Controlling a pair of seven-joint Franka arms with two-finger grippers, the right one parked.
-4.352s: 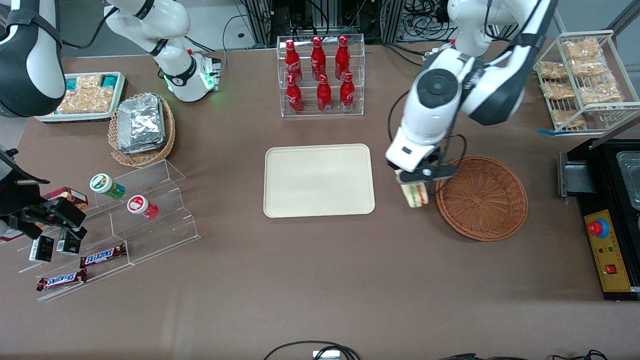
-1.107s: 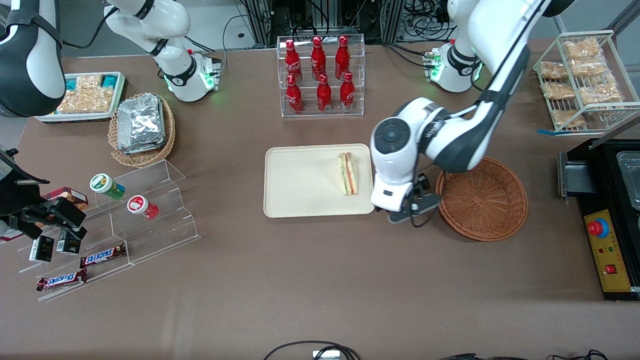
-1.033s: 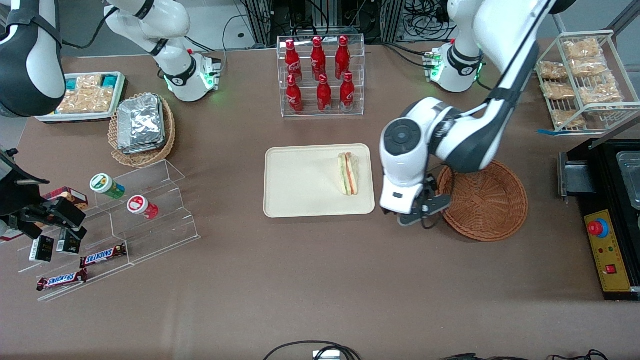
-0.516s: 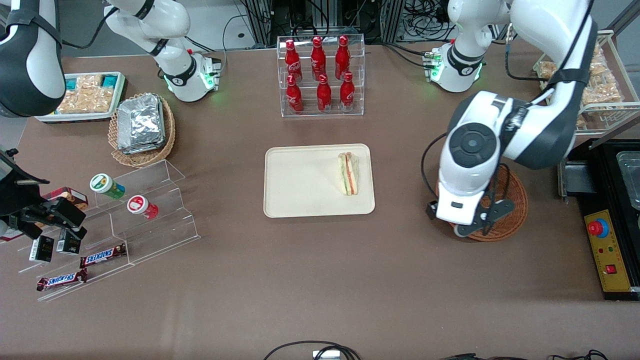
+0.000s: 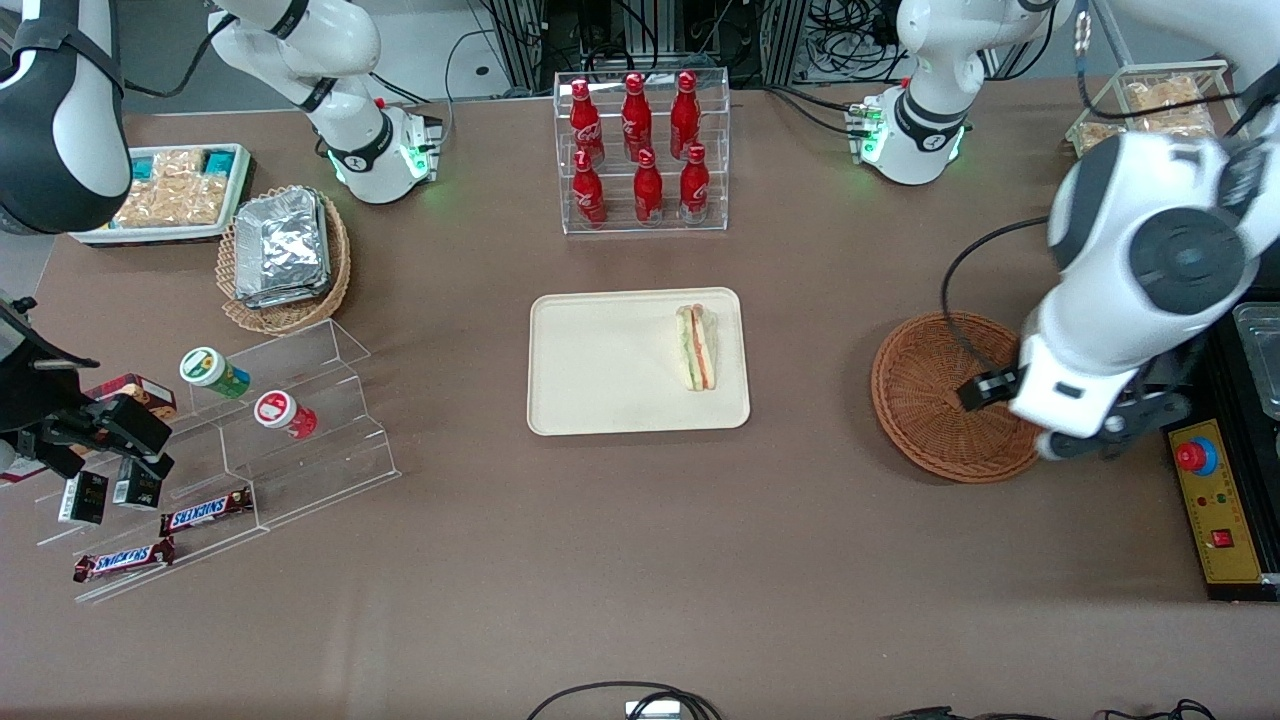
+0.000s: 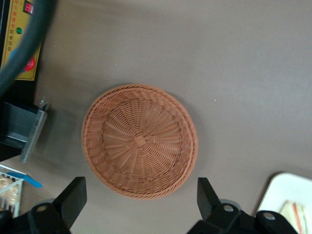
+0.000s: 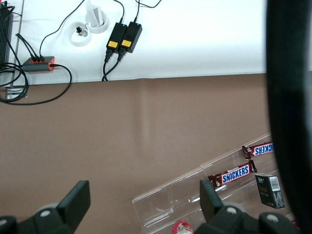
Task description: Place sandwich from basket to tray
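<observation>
The sandwich (image 5: 697, 347) lies on the cream tray (image 5: 600, 360), near the tray's edge that faces the basket, with nothing touching it. The reddish-brown wicker basket (image 5: 935, 400) has nothing in it. My left gripper (image 5: 1110, 430) hangs above the basket's rim toward the working arm's end of the table, next to the black machine. In the left wrist view the gripper (image 6: 140, 195) is open with nothing between its fingers, the basket (image 6: 140, 141) lies below it, and a corner of the tray (image 6: 282, 187) shows with the sandwich (image 6: 295, 210) on it.
A clear rack of red bottles (image 5: 640, 150) stands farther from the front camera than the tray. A black machine with a red button (image 5: 1195, 455) sits beside the basket. A wire rack of snack packs (image 5: 1160, 150), a tan basket of foil packs (image 5: 285, 255) and clear stepped shelves (image 5: 250, 440) stand around.
The sandwich went from my gripper onto the tray. Since then the open gripper has swung away from the tray, across the basket, toward the working arm's end of the table.
</observation>
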